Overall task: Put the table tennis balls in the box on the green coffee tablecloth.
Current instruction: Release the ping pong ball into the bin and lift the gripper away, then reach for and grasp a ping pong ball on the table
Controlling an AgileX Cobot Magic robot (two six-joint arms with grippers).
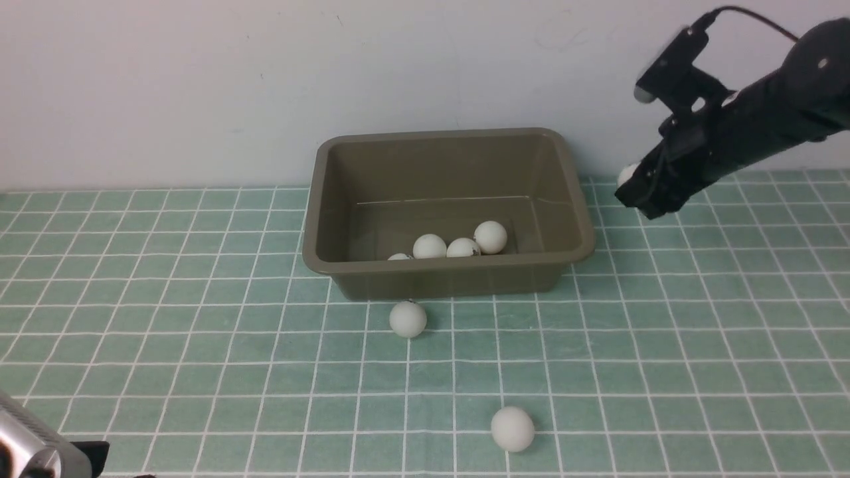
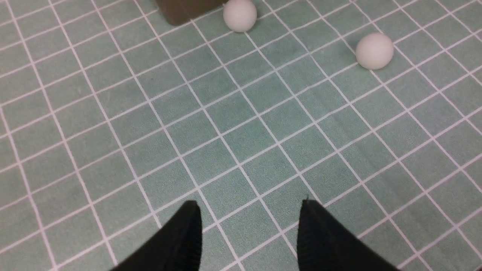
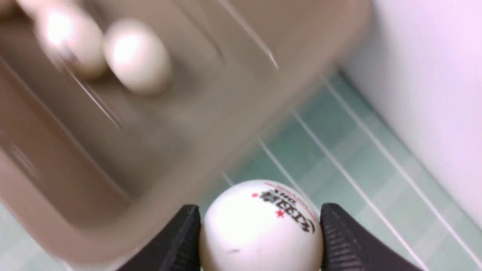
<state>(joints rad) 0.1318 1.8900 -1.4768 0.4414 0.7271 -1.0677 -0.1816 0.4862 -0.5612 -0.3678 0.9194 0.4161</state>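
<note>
Table tennis ball [image 3: 260,229] — dark print, red stars; lettering perhaps Chinese.

The right arm [image 1: 764,126] is raised, its wrist angled downward. The right gripper [image 3: 260,210] pinches a ball [image 3: 260,233] between both fingers. The left gripper [image 2: 248,205] is held high, pointing down, jaws apart and empty.

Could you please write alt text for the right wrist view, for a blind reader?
The right gripper is shut on a white table tennis ball with a dark and red logo. Beyond it, blurred, the olive-brown box holds more balls, standing on the green tablecloth beside a white wall.
</note>
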